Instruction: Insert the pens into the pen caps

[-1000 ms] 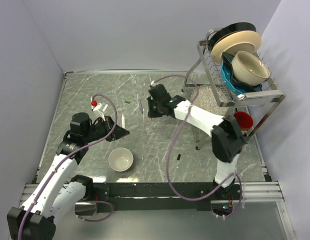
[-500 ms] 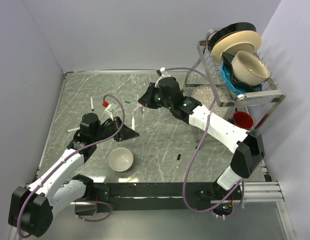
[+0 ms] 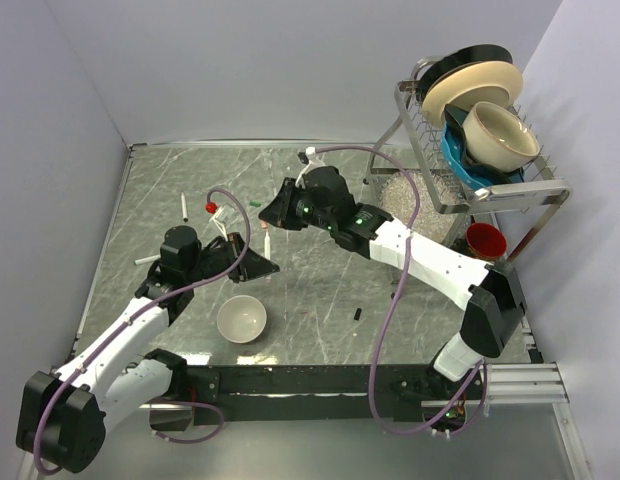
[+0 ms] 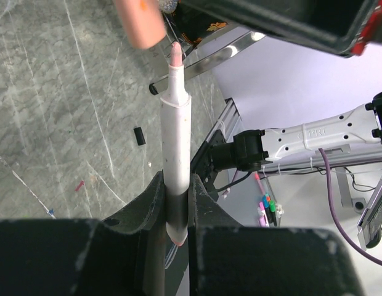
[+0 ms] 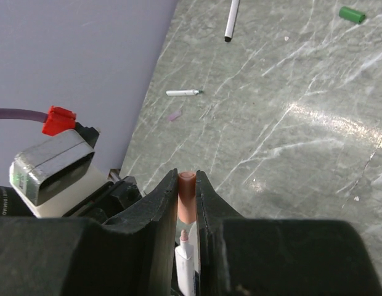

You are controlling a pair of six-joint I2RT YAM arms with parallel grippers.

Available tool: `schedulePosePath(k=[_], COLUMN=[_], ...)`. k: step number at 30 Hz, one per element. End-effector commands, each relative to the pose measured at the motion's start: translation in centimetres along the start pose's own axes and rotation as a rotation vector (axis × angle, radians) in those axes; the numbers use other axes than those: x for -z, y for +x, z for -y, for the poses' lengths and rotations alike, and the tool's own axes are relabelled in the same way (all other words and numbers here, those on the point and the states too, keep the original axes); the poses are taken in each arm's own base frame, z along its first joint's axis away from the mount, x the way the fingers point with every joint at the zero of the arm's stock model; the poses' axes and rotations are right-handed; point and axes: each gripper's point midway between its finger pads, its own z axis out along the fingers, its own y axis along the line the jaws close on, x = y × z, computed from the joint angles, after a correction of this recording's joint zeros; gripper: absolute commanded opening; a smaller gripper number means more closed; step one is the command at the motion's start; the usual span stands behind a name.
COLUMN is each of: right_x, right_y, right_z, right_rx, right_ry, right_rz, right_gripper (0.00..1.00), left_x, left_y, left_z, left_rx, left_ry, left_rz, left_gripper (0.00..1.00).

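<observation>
Above table [image 3: 320, 290], pen [image 4: 177, 142] between left fingers [image 4: 145, 206]

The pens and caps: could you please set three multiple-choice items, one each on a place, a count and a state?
1. Where is the black cap? A in the bowl; B on the table; C in a gripper.
2. How many pens lie loose on the table? A one; B three; C two.
3. The right gripper is: A shut on the orange-red cap; B wide open; C shut, empty.
B: it lies on bare tabletop. C: two lie flat at left. A: it clamps the cap.
</observation>
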Motion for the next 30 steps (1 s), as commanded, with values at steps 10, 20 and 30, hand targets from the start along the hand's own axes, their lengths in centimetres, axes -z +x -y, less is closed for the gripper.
schedulePosePath(k=[10,20,30], right_x=[1.6,2.1,2.4], right_y=[-1.4,-2.6,-3.5], right_z=[-2.1,-3.1,-3.9], right_rx=[0.000,0.034,0.050], right_ry=[-0.069,-0.078,-0.085], right_rz=[0.072,0.084,0.098], right_gripper=[0.00,0.00,0.00], left_x=[0.2,0.3,0.2], left_y=[-1.0,-1.0,-1.0], left_z=[1.0,1.2,1.2], left_rx=[-0.065,-0.071,-0.069], left_ry=[0.022,0.024,0.028], left_rz=[0.042,0.044,0.039], left_gripper=[0.01,0.01,0.01])
